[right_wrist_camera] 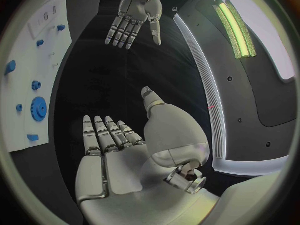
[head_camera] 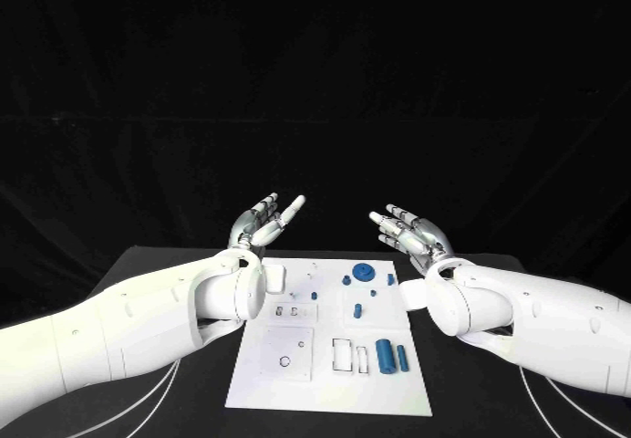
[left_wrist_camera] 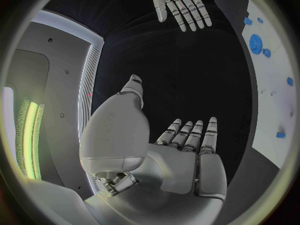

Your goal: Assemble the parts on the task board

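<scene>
The white task board [head_camera: 329, 383] lies in the middle of the black table. Blue parts sit on it: a round gear [head_camera: 363, 271] near the far edge, a small peg [head_camera: 357, 311] in the middle, and a thick cylinder [head_camera: 386, 355] with a thinner rod [head_camera: 402, 358] at the near right. My left hand [head_camera: 265, 222] is raised beyond the board's far left, fingers spread, holding nothing. My right hand [head_camera: 409, 232] is raised at the far right, palm inward, fingers apart, empty. The wrist views show each open palm [left_wrist_camera: 181, 160] [right_wrist_camera: 119, 160] and the board edge [left_wrist_camera: 275, 85] [right_wrist_camera: 25, 60].
White rectangular outlines [head_camera: 342, 355] and a raised white block with a ring hole [head_camera: 285, 354] sit on the near half of the board. Cables [head_camera: 158, 401] lie on the table on the left, beside the board.
</scene>
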{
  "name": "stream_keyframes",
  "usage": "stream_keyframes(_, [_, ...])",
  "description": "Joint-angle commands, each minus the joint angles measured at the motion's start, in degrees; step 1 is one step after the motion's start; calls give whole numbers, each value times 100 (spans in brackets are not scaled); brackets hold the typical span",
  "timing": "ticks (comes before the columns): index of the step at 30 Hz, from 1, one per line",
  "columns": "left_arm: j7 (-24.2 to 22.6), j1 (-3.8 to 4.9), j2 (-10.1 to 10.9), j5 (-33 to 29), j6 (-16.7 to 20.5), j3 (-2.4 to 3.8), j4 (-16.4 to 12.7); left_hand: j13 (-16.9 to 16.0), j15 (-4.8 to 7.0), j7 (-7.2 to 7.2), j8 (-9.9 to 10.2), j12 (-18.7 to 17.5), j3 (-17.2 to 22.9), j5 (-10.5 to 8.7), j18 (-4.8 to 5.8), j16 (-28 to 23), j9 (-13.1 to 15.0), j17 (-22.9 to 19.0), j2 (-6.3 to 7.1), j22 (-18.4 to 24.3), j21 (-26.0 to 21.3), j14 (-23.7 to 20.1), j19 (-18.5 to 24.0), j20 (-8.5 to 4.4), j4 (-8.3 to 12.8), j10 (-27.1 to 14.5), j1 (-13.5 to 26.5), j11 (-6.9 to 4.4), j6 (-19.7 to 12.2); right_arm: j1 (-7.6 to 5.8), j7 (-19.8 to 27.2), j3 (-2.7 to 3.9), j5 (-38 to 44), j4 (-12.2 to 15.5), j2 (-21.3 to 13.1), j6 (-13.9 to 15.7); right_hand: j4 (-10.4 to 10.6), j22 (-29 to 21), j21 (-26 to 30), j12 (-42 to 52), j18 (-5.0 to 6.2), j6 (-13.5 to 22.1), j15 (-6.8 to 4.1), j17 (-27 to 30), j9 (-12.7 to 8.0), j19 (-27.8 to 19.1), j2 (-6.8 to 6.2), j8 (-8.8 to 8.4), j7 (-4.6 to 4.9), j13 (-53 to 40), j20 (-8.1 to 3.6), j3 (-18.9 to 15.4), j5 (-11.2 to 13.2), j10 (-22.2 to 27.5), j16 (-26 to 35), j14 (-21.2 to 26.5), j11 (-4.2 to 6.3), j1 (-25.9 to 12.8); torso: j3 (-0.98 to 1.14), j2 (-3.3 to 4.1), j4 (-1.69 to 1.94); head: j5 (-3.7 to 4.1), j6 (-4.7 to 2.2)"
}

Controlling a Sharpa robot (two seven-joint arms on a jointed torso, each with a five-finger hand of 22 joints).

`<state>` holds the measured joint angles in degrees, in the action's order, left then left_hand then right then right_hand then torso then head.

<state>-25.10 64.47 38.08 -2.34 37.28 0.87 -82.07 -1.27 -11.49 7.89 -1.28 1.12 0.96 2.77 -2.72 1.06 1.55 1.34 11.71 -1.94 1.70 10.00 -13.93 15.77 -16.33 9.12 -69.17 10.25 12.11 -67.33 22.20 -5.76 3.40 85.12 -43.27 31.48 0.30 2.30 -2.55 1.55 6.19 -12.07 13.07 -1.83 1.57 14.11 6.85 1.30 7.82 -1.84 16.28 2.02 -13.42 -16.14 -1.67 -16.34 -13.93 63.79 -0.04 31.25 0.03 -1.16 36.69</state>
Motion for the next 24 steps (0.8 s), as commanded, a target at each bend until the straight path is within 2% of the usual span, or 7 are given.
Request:
stream_keyframes(1, [87,6,-10,-60,-289,4,-3,-25,-84,544,-53,41,16,45,-129,50,23,23,16,-15,39,103,-18,93,-88,133,-300,122,151,-70,-446,-52,429,-62,23,-971,-250,94,-206,124,15,-600,124,-69,68,434,23,130,903,-62,52,116,-28,-716,-125,-793,-125,572,-1,-1,0,1,1])
stream_keyframes(7, [87,6,-10,-60,-289,4,-3,-74,-217,636,-145,117,171,35,-129,155,80,88,-137,-40,95,667,-155,112,-76,607,-558,220,622,-143,-552,-110,504,-111,38,-1182,-612,242,-557,467,156,-1834,-33,-176,172,1293,-42,347,849,-193,41,236,-8,-2705,-411,-2542,-10,983,-1,-1,0,1,1])
stream_keyframes(8, [-47,13,338,-25,-433,4,-199,-93,-233,638,-191,153,219,30,-122,189,104,104,-200,-54,125,867,-256,113,-70,833,-653,231,849,-210,-307,-106,1586,-445,17,-856,-700,286,-677,539,223,-2280,-101,-189,196,1622,-62,409,800,-194,42,264,-3,-3111,-470,-3048,50,1065,-49,105,18,110,62])
stream_keyframes(13, [-137,20,456,4,-472,4,-282,-255,-148,686,-455,534,412,13,-197,579,230,274,-499,-204,433,2580,-1269,109,-22,2554,-925,385,2028,-264,-316,-102,2184,-513,5,-671,-884,407,-1033,588,392,-3244,-259,-189,222,2541,-120,498,676,-188,31,338,3,-3622,-494,-3570,197,1195,-48,159,33,126,47])
stream_keyframes(15, [-144,25,513,10,-511,5,-324,-316,-50,694,-586,737,456,43,-275,775,287,347,-593,-315,672,3391,-2046,93,25,3427,-1025,317,2622,-287,-347,-99,2453,-534,-5,-627,-947,422,-1110,585,427,-3571,-311,-189,229,2706,-142,515,639,-186,19,378,6,-3785,-501,-3749,244,1223,-48,188,38,146,43])
stream_keyframes(19, [-133,36,607,35,-603,5,-414,-297,131,630,-749,867,456,3,-527,924,339,378,-716,-385,927,4032,-2714,84,169,3994,-1158,159,3534,-330,-449,-95,2942,-575,-28,-614,-1057,445,-1253,547,447,-3942,-410,-186,226,3021,-185,504,570,-182,-51,485,39,-4119,-497,-4105,337,1227,-59,241,63,190,53])
stream_keyframes(24, [-98,47,757,105,-761,7,-586,-279,277,536,-761,907,398,15,-749,1000,308,418,-807,-404,1088,4543,-3111,79,332,4399,-1219,49,3863,-400,-705,-89,3699,-641,-50,-715,-1182,492,-1443,466,441,-4218,-542,-183,224,3407,-251,481,477,-180,-191,643,55,-4470,-482,-4498,434,1191,-62,312,89,213,58])
